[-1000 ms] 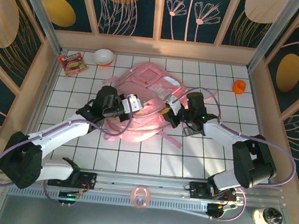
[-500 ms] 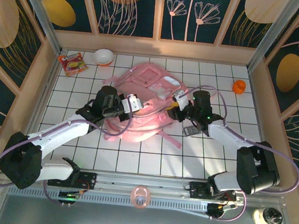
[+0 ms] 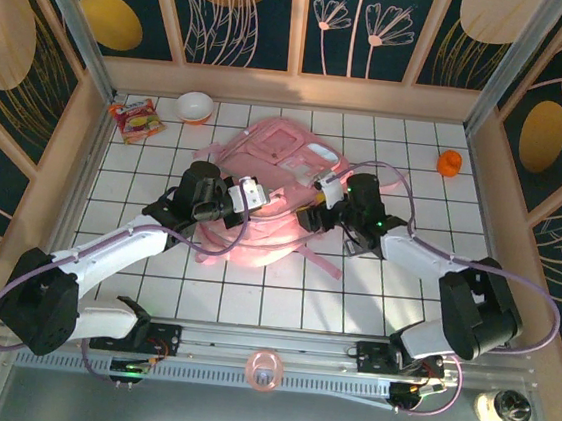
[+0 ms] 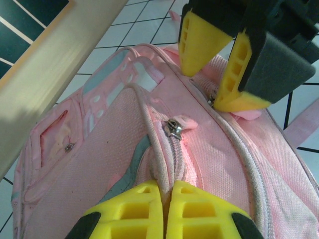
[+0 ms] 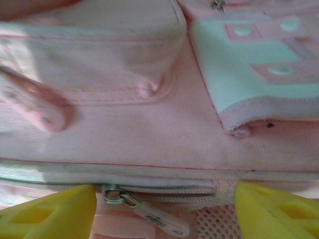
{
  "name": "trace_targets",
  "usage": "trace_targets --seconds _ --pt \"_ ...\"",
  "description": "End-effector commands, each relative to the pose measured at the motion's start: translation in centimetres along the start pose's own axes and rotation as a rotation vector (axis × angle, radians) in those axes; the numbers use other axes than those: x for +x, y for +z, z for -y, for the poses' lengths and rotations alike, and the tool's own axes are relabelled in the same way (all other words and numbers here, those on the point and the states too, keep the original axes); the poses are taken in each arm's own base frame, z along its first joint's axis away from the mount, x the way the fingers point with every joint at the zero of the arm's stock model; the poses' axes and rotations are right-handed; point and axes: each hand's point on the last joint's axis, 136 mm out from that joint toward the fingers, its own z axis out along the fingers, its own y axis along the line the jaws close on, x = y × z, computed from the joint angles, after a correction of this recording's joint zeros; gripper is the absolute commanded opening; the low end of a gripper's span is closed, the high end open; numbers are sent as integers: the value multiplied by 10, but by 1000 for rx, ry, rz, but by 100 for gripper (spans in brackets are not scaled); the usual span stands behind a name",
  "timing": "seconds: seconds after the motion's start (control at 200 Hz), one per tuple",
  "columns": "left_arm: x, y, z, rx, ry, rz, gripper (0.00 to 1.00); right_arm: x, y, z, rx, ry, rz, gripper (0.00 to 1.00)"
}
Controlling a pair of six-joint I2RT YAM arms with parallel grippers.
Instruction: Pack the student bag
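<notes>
early stage: the student bag (image 3: pixel 270 169) looks zipped. left pincer (image 4: pixel 163 199) pinches its seam closed; right pincer (image 5: pixel 164 209) gapes, zip pull (image 5: pixel 159 219) between its fingers.

A white grid-tiled worktop (image 3: pixel 283 291) carries a small white bowl (image 3: pixel 194 107) at the far left, with a red and yellow snack packet (image 3: pixel 135 119) just to its left. A small orange object (image 3: pixel 450 164) sits at the far right. A pink ring (image 3: pixel 263 370) lies at the near edge, and a dark round container (image 3: pixel 507 406) stands at the near right corner.
</notes>
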Motion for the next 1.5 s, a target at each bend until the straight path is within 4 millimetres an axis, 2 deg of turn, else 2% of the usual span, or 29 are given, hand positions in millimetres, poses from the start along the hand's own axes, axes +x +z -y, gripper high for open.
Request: trace_targets --seconds 0.0,0.18,0.325,0.425,0.53,0.621,0.676,0.821,0.926,1.036,1.086,1.101,1.221,1.376,1.496 --pt "-62 -22 -21 -69 61 207 0 -15 -2 25 139 30 34 73" --pt "-63 -24 -21 -69 61 207 0 -16 -18 73 299 152 82 67" --pt "-62 -25 -21 -71 59 204 0 -6 -26 107 399 222 71 61" --pt "-61 -26 -20 -71 55 199 0 -3 -29 117 416 237 69 59" --pt "-60 -26 -20 -67 42 192 0 -15 -37 100 343 209 122 59" --pt "-57 -27 -19 -64 28 172 29 -32 -51 73 239 160 200 60" --pt "-52 -29 -20 -73 34 144 41 -41 -61 54 181 115 248 60" --pt "-31 -42 -21 -30 30 60 58 -44 -75 -2 9 -62 286 61" --pt "-11 -46 -4 70 81 -58 66 -37 -72 -32 -89 -162 265 61" --pt "5 -45 7 120 129 -108 70 -30 -59 -52 -145 -227 231 60" --pt "7 -43 9 119 148 -89 71 -28 -54 -55 -156 -238 222 60" --pt "6 -42 9 117 154 -80 71 -28 -52 -62 -174 -247 219 60" --pt "8 -28 16 166 164 -48 71 -27 -40 -76 -232 -271 213 59" --pt "16 -6 19 221 146 -50 70 -26 -33 -78 -241 -264 206 59" --pt "21 0 21 232 164 -53 71 -25 -33 -75 -225 -264 213 59"
